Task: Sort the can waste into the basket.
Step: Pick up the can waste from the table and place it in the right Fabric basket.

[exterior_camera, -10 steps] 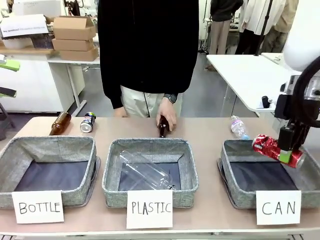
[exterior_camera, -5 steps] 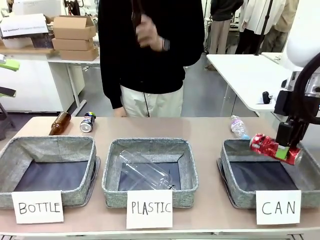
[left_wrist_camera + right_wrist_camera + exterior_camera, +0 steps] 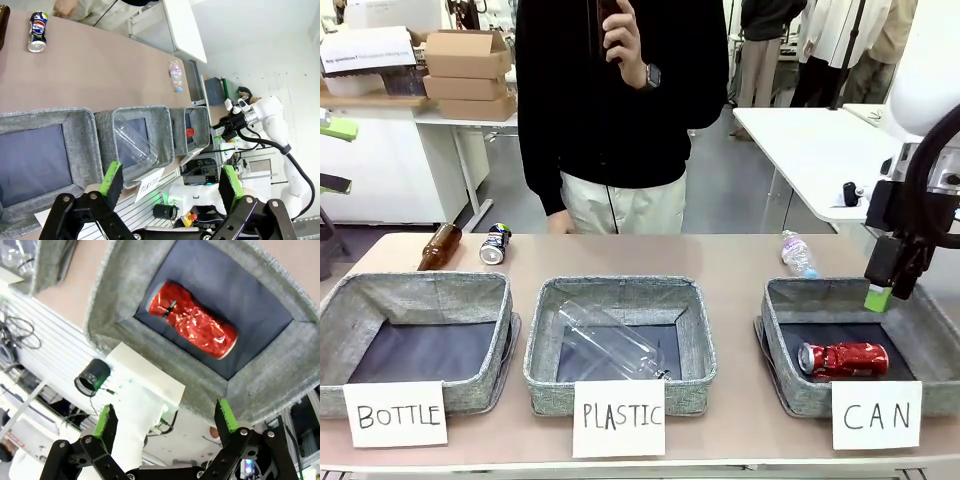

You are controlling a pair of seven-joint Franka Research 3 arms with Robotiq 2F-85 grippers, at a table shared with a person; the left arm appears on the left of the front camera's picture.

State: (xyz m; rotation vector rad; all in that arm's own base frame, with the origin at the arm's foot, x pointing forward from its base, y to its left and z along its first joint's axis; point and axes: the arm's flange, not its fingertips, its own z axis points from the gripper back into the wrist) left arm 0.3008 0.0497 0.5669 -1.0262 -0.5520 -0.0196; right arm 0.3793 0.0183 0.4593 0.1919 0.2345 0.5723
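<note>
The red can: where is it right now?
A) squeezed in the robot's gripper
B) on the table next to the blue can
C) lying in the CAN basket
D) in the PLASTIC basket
C: the red can lies on its side on the dark lining of the CAN basket, and the right gripper above it is open with nothing between its fingers.

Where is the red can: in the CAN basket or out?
In. The red can lies on its side on the dark lining of the basket; the right gripper hangs open above.
</note>
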